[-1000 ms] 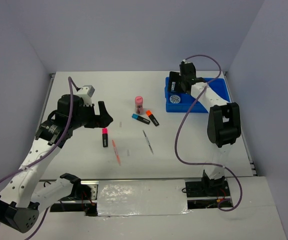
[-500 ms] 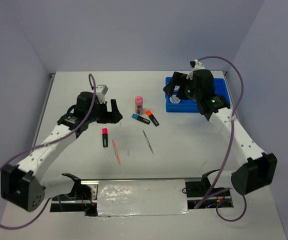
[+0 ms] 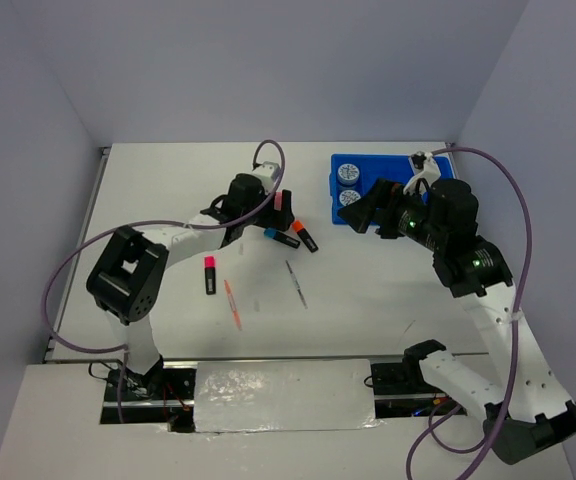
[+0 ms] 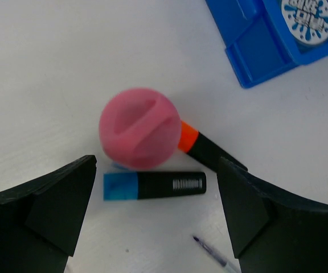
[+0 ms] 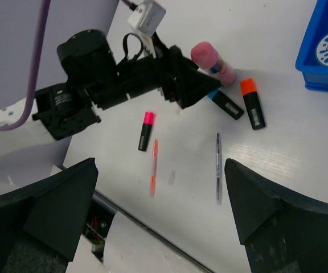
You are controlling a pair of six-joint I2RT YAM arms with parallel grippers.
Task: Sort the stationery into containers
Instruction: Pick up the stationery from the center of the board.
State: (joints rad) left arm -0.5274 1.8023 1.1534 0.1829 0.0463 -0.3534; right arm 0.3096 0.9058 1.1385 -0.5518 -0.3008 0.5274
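The left gripper [image 3: 269, 206] hangs over the upright pink plastic cylinder [image 4: 139, 128], its fingers [image 4: 44, 205] spread wide and empty. Just beside the cylinder lie a blue-capped black highlighter [image 4: 154, 185] and an orange-capped black highlighter [image 4: 206, 149]. Right of the cylinder, the bright-blue compartmented plastic tray [image 3: 393, 166] holds two round blue-white lidded tubs [image 3: 348, 173]. The right gripper [image 3: 365, 212] fingers [image 5: 50, 205] gape, empty.

Lidded tubs [image 3: 347, 173] in blue tray [image 3: 373, 162]; pink cylinder [image 4: 139, 128] upright.

Wide gap between left fingers [image 4: 44, 210], with room either side of cylinder [image 4: 139, 128]. Crowded right beside it: blue highlighter [image 4: 152, 185] and orange highlighter [image 4: 206, 149], seemingly touching its base. Open tabletop [image 3: 308, 175] between cylinder and tray [image 4: 255, 51]. Toward the near edge, grey pen [image 3: 296, 284], orange pen [image 3: 232, 304] and pink highlighter [image 3: 209, 275] scattered, with bare lanes between.
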